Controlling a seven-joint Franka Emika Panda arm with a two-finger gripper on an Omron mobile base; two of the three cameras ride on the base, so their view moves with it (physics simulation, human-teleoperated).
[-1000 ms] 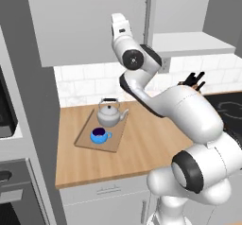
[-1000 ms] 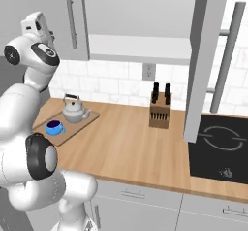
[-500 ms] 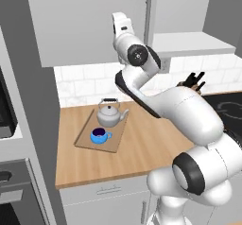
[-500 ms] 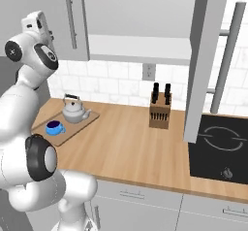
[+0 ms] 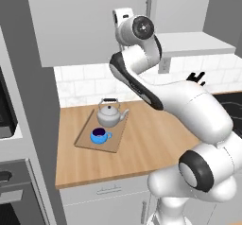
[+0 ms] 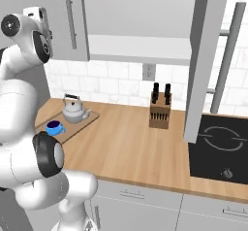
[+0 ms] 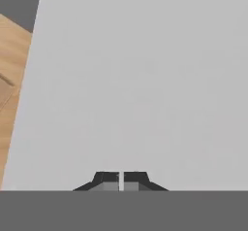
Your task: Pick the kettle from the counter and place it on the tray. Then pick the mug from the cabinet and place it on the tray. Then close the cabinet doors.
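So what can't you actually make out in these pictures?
- Left base view: the arm covers part of the left cabinet door, so contact with it can't be judged.
- Hand view: the shut gripper faces a plain grey panel; which door can't be told.
- Right base view: the right door stands open and hides the wall behind it.
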